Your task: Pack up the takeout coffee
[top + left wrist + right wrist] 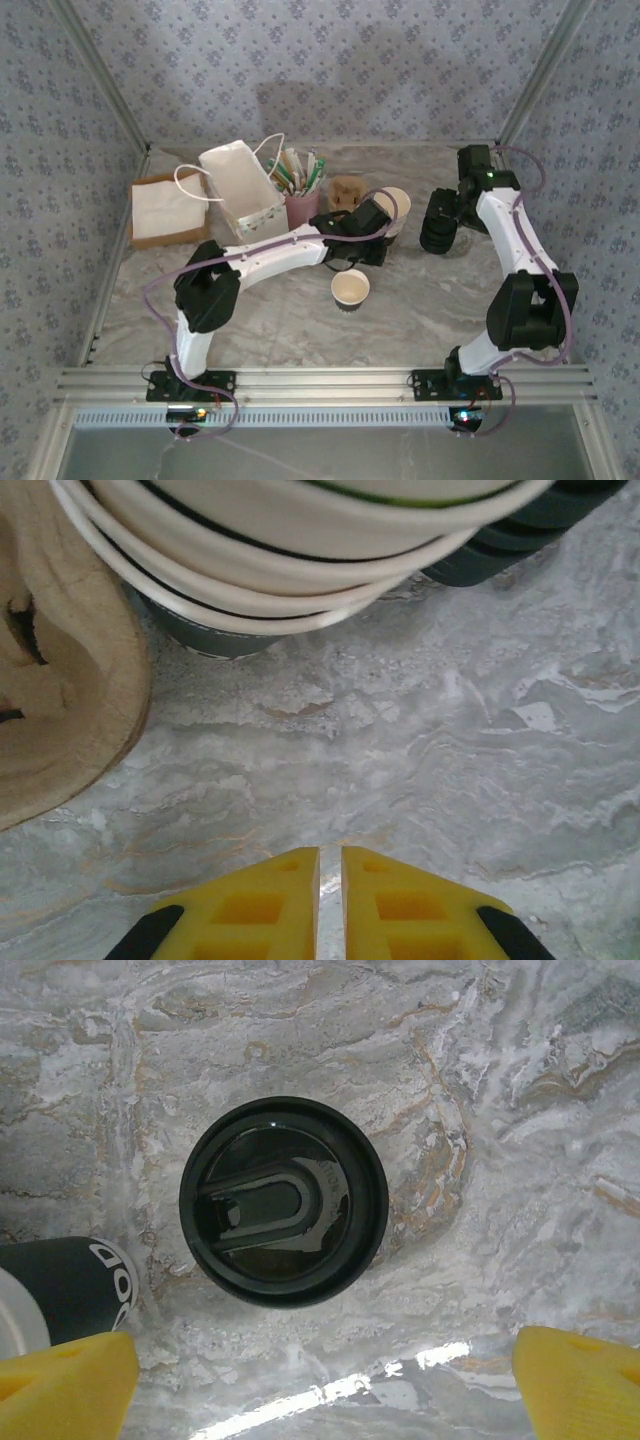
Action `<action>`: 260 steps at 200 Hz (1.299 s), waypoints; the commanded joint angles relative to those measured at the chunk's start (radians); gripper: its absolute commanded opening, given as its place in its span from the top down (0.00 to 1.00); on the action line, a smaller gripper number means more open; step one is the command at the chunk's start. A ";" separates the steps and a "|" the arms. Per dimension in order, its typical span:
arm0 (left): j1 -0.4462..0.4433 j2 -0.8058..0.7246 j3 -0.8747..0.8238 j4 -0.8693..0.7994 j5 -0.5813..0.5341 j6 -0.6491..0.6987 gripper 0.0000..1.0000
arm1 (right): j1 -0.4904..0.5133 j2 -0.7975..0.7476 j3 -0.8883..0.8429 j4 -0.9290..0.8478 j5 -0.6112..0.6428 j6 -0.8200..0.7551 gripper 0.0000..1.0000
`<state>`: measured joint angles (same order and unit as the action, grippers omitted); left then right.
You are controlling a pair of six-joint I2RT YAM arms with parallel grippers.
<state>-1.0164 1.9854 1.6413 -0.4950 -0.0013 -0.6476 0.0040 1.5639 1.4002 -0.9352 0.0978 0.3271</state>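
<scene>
The right gripper (322,1385) has its two yellow fingers far apart, with nothing held. Right under it, in the middle of the gap and a little ahead of the fingertips, is a stack of black lids. From up here it is a round black lid, and the lids under it are hidden. I think the fingers are wide so one can go down on each side of the stack, and the gripper hangs straight over it so the lid sits in the middle. Just by one finger is a dark cup with white letters (60,1285), so there is not much room on that side. The left gripper (330,900) has its fingers pressed almost together with nothing between them. Just ahead of it is only the bare marble table (450,780). A bit farther ahead is the stack of cups (300,540), and off to its side is the brown carrier (60,700). It looks like this hand is not needed for the grab now. Behind the left gripper, nearer the robot, an open cup (350,288) stands alone. Farther out to the left are the pink holder (302,208) and the white bag (240,185), which stands with its mouth open. I guess that is so the coffee can go in from the top.
</scene>
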 commanded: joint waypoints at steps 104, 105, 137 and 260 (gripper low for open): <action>0.023 0.098 0.079 0.060 -0.062 -0.001 0.87 | 0.007 0.200 0.134 -0.030 -0.004 -0.089 0.07; 0.023 0.098 0.078 0.060 -0.062 0.000 0.87 | 0.007 0.201 0.134 -0.031 -0.005 -0.089 0.07; 0.019 0.087 0.052 0.076 -0.052 -0.010 0.88 | 0.010 0.227 0.137 -0.022 -0.022 -0.100 0.09; -0.011 -0.051 -0.118 0.133 -0.068 -0.059 0.87 | 0.021 0.273 0.141 -0.015 -0.026 -0.126 0.16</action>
<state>-1.0180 2.0151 1.5402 -0.3893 -0.0471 -0.6930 0.0204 1.8141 1.5105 -0.9344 0.0708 0.2188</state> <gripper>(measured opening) 0.129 0.848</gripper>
